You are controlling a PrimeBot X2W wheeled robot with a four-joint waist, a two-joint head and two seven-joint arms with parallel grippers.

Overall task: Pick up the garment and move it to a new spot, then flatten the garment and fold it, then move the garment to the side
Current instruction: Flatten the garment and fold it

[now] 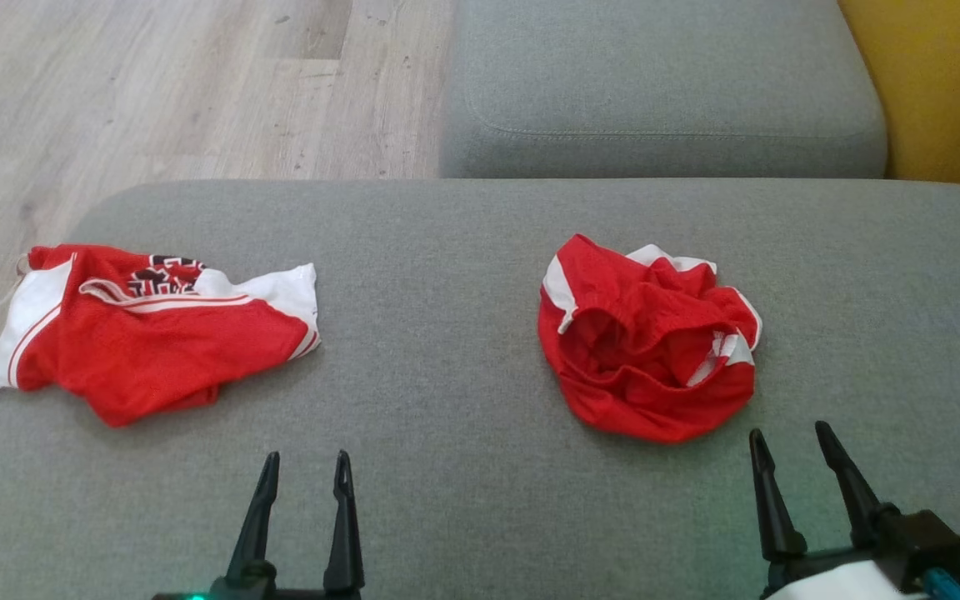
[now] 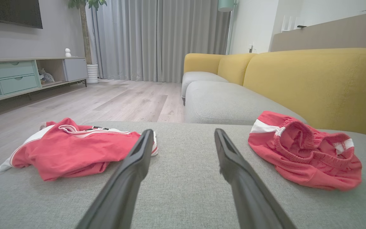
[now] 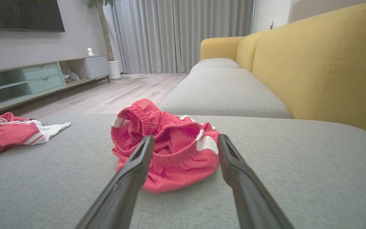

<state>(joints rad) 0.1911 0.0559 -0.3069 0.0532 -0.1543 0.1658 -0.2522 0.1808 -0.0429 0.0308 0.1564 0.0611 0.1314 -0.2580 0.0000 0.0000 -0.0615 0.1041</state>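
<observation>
While our left gripper (image 1: 307, 458) and right gripper (image 1: 788, 433) hang empty, jaws spread, we note: crumpled red shorts (image 1: 647, 342) right of centre on grey cushion (image 1: 463, 250), just above right gripper, no clear long axis; right arm nearer, so likely target. Red jersey (image 1: 147, 333) far left.

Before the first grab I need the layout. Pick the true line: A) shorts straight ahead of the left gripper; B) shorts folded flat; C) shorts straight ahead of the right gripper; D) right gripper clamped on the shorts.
C: the right wrist view looks straight at the crumpled shorts, just beyond the open right gripper, untouched.
</observation>
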